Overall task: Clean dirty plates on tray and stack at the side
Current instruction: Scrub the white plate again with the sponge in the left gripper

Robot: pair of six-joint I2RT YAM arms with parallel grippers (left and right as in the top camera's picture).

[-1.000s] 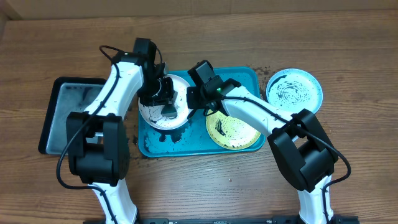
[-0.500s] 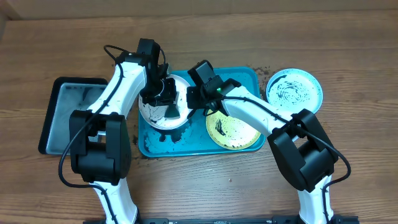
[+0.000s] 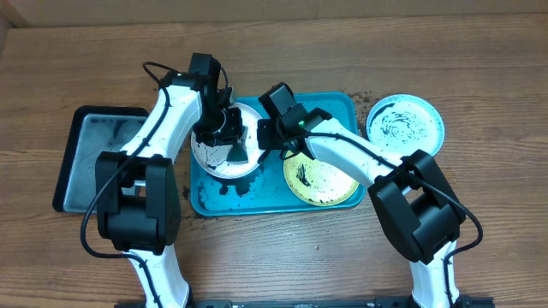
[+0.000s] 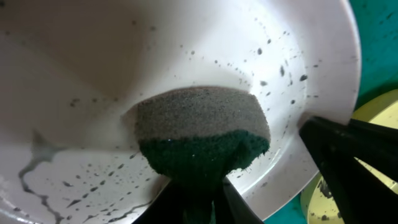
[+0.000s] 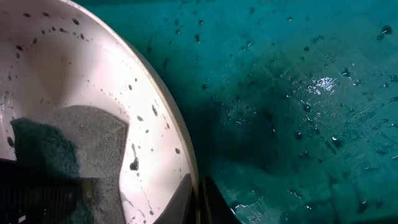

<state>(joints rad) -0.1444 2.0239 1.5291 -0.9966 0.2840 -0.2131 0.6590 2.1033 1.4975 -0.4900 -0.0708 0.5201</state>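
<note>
The left jaws, just right of the black tray [image 3: 94,158], are closed on a sponge [image 4: 202,134] and press its grey face against the inside of the white plate [image 4: 93,62], which sits over the left half of the tray [image 5: 298,93]. That plate shows dark specks around the sponge and a thin smear low on its left side, so its scrub looks only partly done. The right jaws are clamped on the white plate's right rim, steadying it; that edge appears tipped up off the tray, though the pictures do not make this certain. Further right, the yellow-green plate [image 3: 312,181] lies flat on the tray with a dark smear in its middle, seemingly not yet cleaned. The light blue plate [image 3: 405,124] lies on the surface [image 3: 274,257] beyond the tray's right edge and carries heavy dark streaks. No stack exists yet, so I judge the task to be at an early stage: one plate in hand, two left, then stacking.
</note>
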